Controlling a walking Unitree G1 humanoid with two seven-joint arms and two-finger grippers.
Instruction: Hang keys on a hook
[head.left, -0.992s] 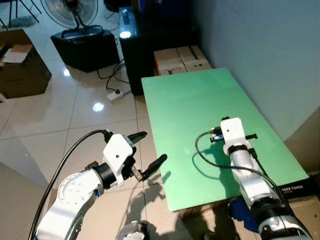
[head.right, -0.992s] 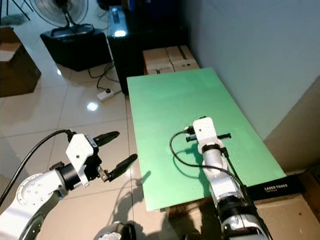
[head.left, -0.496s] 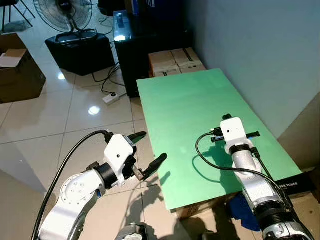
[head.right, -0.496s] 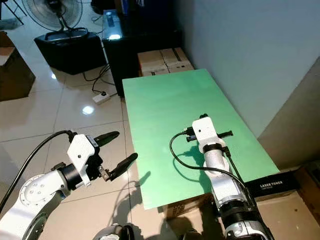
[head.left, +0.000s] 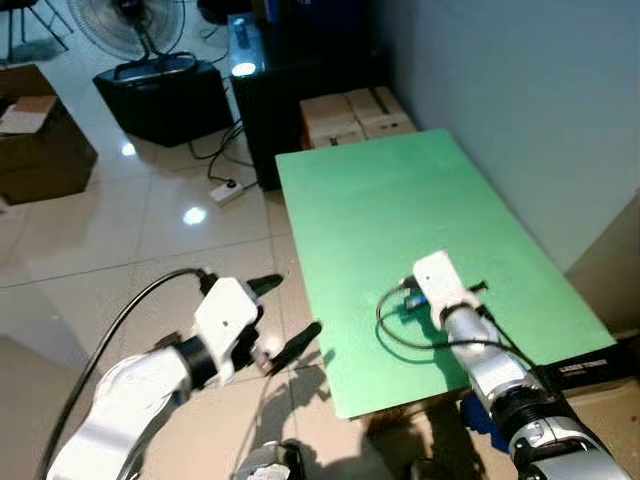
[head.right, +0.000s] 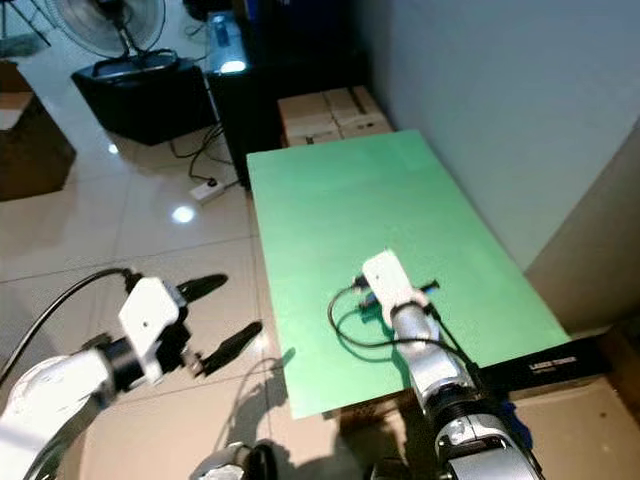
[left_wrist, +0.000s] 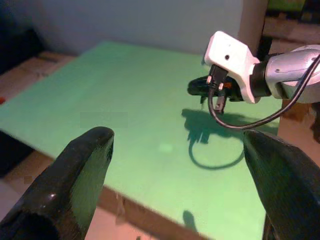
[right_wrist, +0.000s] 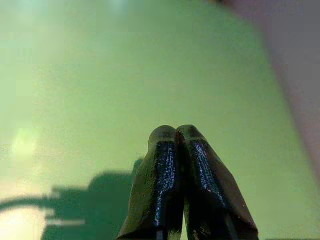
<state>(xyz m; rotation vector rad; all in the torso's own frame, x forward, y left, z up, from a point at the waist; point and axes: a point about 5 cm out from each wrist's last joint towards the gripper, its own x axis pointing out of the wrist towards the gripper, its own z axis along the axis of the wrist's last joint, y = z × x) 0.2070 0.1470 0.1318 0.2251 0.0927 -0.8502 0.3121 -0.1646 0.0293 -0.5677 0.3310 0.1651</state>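
A green tabletop (head.left: 400, 200) lies in front of me, bare apart from shadows. My right gripper (head.left: 476, 289) hovers low over its near half, behind the white wrist block (head.left: 436, 279), and casts a shadow on the green. Its fingers (right_wrist: 176, 145) are pressed together with nothing between them. My left gripper (head.left: 284, 314) hangs over the tiled floor just off the table's left edge. It is open, with fingertips (left_wrist: 97, 140) far apart and nothing held. The left wrist view looks across the tabletop (left_wrist: 125, 100) at the right gripper (left_wrist: 199, 88).
Cardboard boxes (head.left: 355, 112) sit on the floor beyond the table, beside a dark cabinet (head.left: 262, 90). A fan (head.left: 150, 25), a black case (head.left: 165, 98), a brown box (head.left: 40, 145) and a power strip (head.left: 228, 190) are on the floor to the left. A grey wall (head.left: 520, 90) runs along the right.
My right gripper has dropped lower over the table. The left gripper has dropped slightly. The camera view shifted a bit.
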